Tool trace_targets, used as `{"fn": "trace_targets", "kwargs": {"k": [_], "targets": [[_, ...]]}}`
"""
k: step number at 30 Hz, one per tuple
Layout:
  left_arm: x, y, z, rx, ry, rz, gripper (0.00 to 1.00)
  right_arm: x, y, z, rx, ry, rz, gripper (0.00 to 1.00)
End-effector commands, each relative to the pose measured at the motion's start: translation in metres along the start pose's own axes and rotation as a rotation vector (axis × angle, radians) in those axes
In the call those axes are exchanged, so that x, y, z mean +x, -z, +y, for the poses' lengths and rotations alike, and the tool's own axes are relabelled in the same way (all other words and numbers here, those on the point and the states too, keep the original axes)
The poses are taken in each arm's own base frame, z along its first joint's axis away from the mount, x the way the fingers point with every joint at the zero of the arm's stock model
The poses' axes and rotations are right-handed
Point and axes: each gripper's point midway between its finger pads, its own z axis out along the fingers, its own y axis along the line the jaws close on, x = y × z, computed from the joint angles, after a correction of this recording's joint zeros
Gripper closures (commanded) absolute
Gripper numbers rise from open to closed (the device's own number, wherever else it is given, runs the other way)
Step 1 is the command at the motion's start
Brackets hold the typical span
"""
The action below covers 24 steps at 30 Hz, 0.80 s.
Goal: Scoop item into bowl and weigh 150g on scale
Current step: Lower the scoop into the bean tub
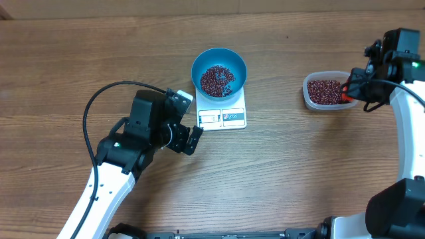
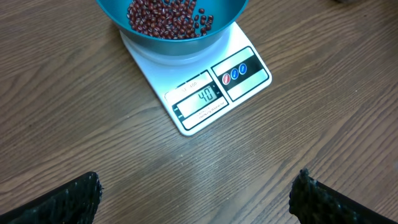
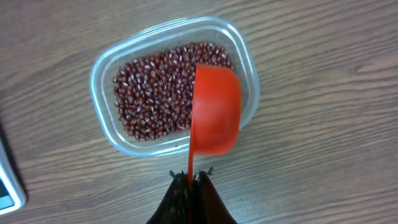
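Beans [image 1: 218, 79] in bowl [image 1: 202, 61] on scale [image 1: 222, 118]; left gripper [image 2: 196, 198] spread wide nearby; right gripper [image 3: 193, 182] clamps red scoop [image 3: 215, 112] over tub [image 3: 250, 81].

The wood-grain table [image 1: 66, 53] bore the white scale [image 2: 205, 99] just ahead of the left gripper [image 2: 196, 202], and a clear tub [image 3: 97, 87] just ahead of the right gripper [image 3: 191, 183].

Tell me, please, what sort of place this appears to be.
Probably a robotics test bench: robot arms at a wood-grain table holding a scale, a blue bowl of beans and a plastic tub.
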Motion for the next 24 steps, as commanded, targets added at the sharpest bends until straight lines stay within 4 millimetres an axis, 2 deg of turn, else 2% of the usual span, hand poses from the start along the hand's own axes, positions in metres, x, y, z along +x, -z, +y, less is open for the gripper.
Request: {"fn": "trace_targets", "kwargs": {"k": [1, 12, 24], "targets": [[0.002, -0.001, 0.002, -0.006, -0.019, 0.002, 0.0, 0.004, -0.006, -0.003, 0.009, 0.005, 0.007, 0.96], [0.002, -0.001, 0.002, -0.006, -0.019, 0.002, 0.0, -0.007, -0.018, -0.003, 0.007, 0.033, -0.017, 0.96], [0.002, -0.001, 0.002, -0.006, -0.019, 0.002, 0.0, -0.004, -0.065, -0.004, 0.009, 0.034, 0.064, 0.96]]}}
